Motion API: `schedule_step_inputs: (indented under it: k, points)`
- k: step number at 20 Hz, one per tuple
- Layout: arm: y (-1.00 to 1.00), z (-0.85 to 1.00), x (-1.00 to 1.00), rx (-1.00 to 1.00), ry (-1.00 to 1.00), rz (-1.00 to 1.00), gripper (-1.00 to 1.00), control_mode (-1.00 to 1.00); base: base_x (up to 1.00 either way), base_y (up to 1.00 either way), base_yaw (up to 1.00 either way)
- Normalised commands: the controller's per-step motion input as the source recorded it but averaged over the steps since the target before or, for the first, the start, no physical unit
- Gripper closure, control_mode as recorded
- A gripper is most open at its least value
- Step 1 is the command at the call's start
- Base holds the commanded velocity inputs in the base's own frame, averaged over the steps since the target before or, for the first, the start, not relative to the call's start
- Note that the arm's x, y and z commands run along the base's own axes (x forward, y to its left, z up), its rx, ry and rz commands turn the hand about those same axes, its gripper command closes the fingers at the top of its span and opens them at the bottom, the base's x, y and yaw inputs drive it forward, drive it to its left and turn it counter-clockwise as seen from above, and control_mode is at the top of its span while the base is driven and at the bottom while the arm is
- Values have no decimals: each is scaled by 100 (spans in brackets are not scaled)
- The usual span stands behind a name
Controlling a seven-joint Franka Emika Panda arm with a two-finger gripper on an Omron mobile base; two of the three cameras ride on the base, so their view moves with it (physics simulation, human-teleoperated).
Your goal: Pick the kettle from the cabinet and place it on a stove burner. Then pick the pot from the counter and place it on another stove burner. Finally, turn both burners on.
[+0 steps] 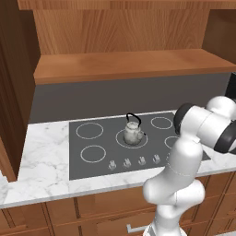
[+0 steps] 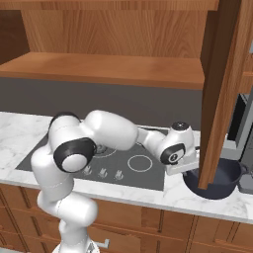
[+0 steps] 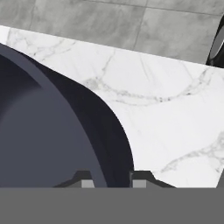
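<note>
The kettle (image 1: 133, 133) sits upright on the middle burner of the dark cooktop (image 1: 87, 163). Its black loop handle stands tall above its round silvery body. The white marble counter (image 1: 41, 161) goes all around the cooktop. Above it hangs the brown wooden cabinet (image 1: 124, 64) with its thick shelf board.

The pot (image 2: 222, 180) is wide and dark. It rests on the counter to the right of the cooktop, partly behind a hanging wooden door panel (image 2: 220, 94). The white arm reaches over to the pot's left edge.

In the hand view, the gripper (image 3: 113, 179) is down at the pot's rim. One finger tip is inside the pot wall and the other is outside. The two tips are apart, open around the rim of the pot.
</note>
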Motion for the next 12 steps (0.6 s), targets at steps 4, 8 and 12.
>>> schedule_step_inputs:
  k: [4,8,12]
  points:
    - [16,0,-9,0,-2,0,100,-100,0,0,0]
    - [20,0,-14,-2,-3,0,100,-100,0,0,0]
    - [30,6,-8,-6,-3,0,100,-100,0,0,0]
